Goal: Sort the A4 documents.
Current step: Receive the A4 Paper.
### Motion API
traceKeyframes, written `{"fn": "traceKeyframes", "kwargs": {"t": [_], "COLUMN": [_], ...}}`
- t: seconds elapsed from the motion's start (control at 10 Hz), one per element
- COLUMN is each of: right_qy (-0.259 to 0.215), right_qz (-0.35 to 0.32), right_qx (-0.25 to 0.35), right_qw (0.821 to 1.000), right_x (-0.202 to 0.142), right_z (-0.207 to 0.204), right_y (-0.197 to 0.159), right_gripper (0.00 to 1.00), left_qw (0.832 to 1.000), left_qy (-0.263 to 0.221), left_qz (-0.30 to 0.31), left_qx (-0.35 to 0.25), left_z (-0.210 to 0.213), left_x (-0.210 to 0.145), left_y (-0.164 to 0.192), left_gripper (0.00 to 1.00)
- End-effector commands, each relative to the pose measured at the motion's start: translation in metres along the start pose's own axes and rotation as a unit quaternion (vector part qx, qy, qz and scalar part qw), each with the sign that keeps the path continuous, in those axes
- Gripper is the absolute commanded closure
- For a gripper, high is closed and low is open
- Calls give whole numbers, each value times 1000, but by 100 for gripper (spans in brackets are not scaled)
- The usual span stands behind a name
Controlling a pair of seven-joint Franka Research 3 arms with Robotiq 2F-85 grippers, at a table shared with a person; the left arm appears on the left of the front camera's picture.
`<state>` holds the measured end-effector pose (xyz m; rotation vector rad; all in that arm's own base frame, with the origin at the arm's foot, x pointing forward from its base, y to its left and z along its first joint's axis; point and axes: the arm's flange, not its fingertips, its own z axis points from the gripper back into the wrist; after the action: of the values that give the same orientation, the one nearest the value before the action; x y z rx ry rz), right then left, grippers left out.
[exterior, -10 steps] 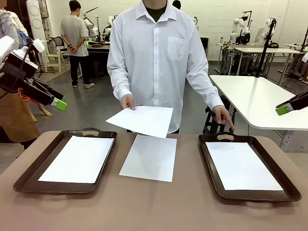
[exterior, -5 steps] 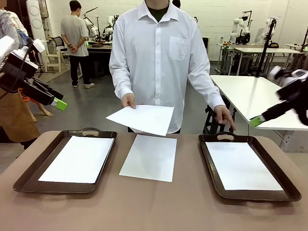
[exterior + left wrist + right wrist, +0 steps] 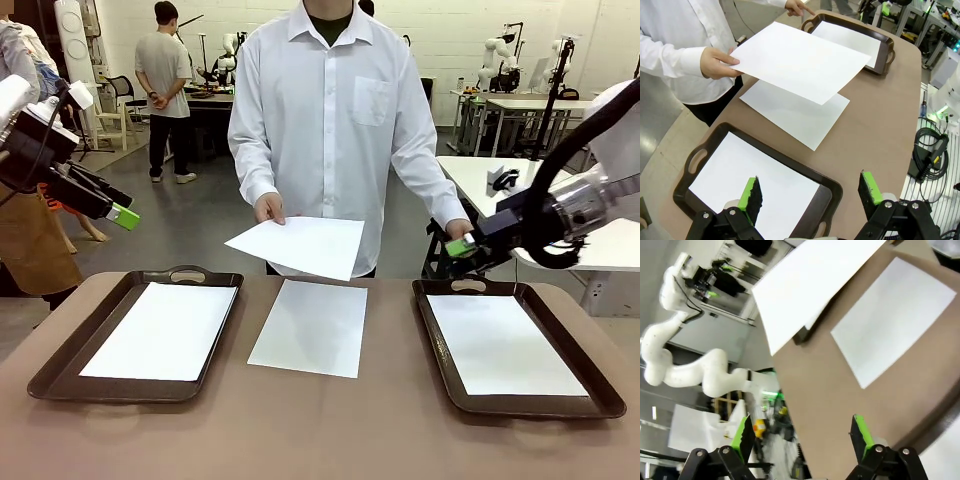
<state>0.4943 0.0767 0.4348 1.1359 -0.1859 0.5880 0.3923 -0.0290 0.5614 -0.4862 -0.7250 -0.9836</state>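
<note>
Brown tabletop (image 3: 320, 440) carries 2 dark trays, the left tray (image 3: 55, 365) and the right tray (image 3: 432, 335), each with 1 white sheet lying flat inside. A 3rd sheet (image 3: 310, 328) lies bare between them. Of the A4 documents, the 4th sheet (image 3: 300, 246) hangs above the table's far edge, pinched at 1 corner by the person's hand (image 3: 266, 209). The right gripper (image 3: 462, 245) is to that sheet's right, apart from it, jaws spread and empty. The left gripper (image 3: 122, 215) hangs high at the left, jaws spread too. The likely step is taking the offered sheet: come in edge-on, 1 finger above and 1 below, and bite the free edge away from the hand, since thin paper droops and slips
</note>
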Motion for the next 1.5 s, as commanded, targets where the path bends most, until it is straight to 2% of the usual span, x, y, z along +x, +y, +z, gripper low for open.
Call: {"fn": "traceKeyframes", "kwargs": {"t": [0.0, 0.6, 1.1, 1.4], "right_qy": [-9, -68, -74, -113], "right_qz": [-61, -110, -135, -160], "right_qx": [62, 116, 67, 58], "right_qw": [996, 985, 986, 979], "right_x": [26, 42, 58, 66], "right_z": [-17, -85, -118, -123], "right_y": [-18, -32, -48, -63], "right_gripper": [0, 0, 0, 0], "left_qw": [1000, 1000, 1000, 1000], "left_qy": [-7, -7, -7, -7], "left_qz": [-1, -1, -1, -1], "left_qx": [-5, -5, -5, -5], "left_z": [0, 0, 0, 0], "left_x": [-1, -1, -1, -1], "left_y": [2, 2, 2, 2], "left_gripper": [0, 0, 0, 0]}}
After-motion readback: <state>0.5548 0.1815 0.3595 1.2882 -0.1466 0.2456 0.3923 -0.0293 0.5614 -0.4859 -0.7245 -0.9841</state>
